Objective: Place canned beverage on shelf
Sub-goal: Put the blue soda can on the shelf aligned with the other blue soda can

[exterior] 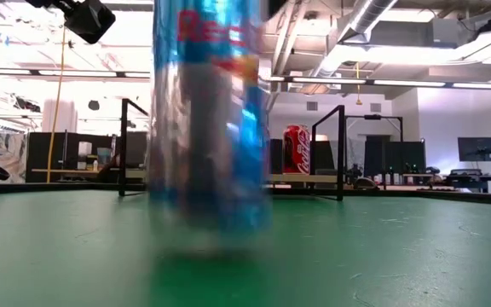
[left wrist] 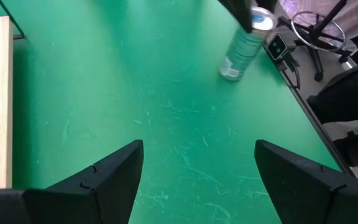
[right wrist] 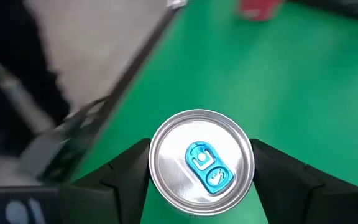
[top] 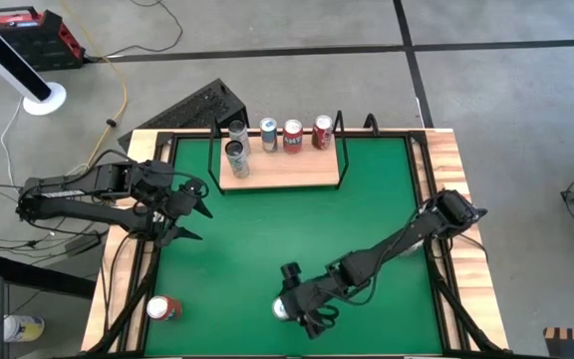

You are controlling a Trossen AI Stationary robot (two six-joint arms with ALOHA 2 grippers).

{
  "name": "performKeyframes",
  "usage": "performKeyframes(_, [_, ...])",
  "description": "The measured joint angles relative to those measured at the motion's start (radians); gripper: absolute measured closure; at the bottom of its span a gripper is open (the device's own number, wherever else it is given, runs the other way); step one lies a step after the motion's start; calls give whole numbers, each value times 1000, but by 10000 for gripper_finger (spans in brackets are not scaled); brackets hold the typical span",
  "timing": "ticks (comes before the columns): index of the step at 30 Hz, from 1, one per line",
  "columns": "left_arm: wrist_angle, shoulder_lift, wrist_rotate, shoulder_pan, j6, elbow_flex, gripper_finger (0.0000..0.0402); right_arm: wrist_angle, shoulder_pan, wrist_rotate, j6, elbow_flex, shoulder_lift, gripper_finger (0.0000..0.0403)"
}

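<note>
A: Seen from above, the right gripper [top: 302, 311] sits at the near edge of the green mat [top: 287, 214], over a blue-and-silver can [top: 283, 308]. What does its wrist camera add?

B: The round brushed-metal lid with a blue pull tab [right wrist: 201, 165], and a dark finger [right wrist: 126, 169] on each side of it, clamped on the can.

A: And the shelf [top: 279, 170]?

B: A flat light-wood board in a thin black wire frame at the far side, with five upright cans. The red can [exterior: 296, 150] at its right end shows in the low view, behind the blurred blue can.

A: The left gripper [top: 193, 207]?

B: It hangs over the mat's left side, fingers wide apart, empty. Another red can [top: 162, 308] stands near the mat's front-left corner.
</note>
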Motion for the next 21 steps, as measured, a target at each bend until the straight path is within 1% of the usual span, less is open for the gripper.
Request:
performKeyframes(3, [0,0,0,0,5,0,111,-26,-33,57,28,1,-77,139])
performKeyframes(5, [2,0,-1,0,10,0,111,-41,-59,69,59,4,-137,139])
performKeyframes(8, [20,0,-8,0,11,0,111,-81,-107,103,164,4,-203,139])
performKeyframes(10, [44,0,-17,0,4,0,111,-124,-150,104,210,4,-241,139])
performKeyframes(13, [83,0,-38,0,-8,0,111,-178,-219,119,221,4,-295,139])
performKeyframes(16, [125,0,-74,0,-34,0,111,-212,-290,139,174,4,-331,139])
performKeyframes(21, [182,0,-185,0,-81,0,111,-203,-420,115,-30,4,-341,139])
